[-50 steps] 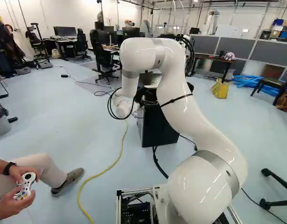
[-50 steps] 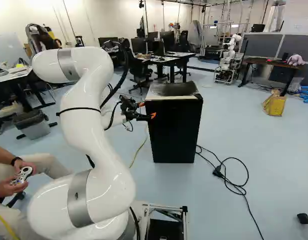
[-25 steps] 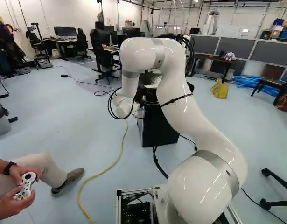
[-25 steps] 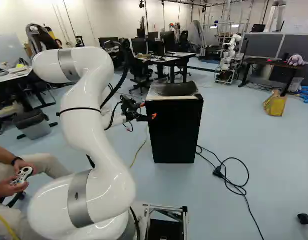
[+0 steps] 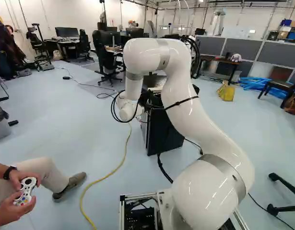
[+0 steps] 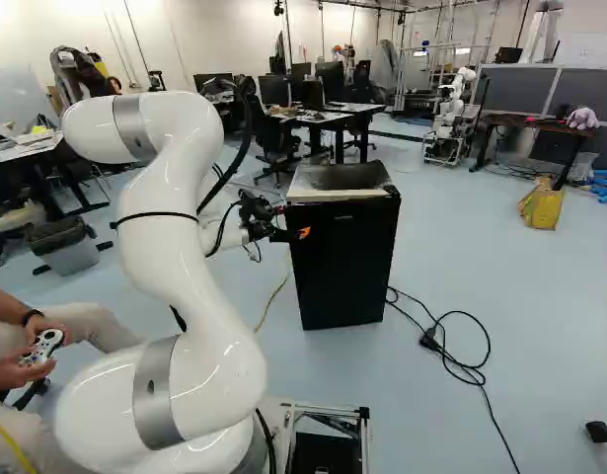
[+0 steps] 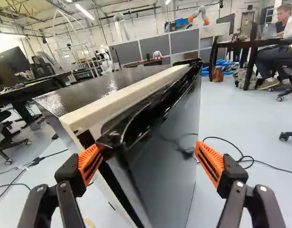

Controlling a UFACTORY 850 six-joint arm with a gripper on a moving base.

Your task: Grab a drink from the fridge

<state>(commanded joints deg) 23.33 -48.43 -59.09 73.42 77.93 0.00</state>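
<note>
Yellow cable point(image 5: 119, 165), long and thin, curves over the pale blue floor point(image 5: 51, 129) beside the small, black, box-shaped fridge point(image 6: 342, 272). Well apart from its other side, a loose black cable with a plug point(image 6: 468, 370) lies tangled near the foot of the fridge. Farther back are a crumpled yellow bag point(image 6: 542, 207), a black office chair point(image 5: 107, 57) and another robot point(image 6: 449, 114). My white, jointed arm point(image 5: 183, 100) hides part of the fridge in the left base view

Upright on the floor, the fridge has a shiny dark top, a cream strip point(image 7: 122, 95) along its front edge and a glossy black door point(image 7: 169, 166) that mirrors a loop of cable. Whether the door is ajar, I cannot tell

At the door's near top corner, the black gripper point(image 6: 291, 221) has its fingers wide apart — one orange pad point(image 7: 90, 164) close against that corner, the other in front of the door
</note>
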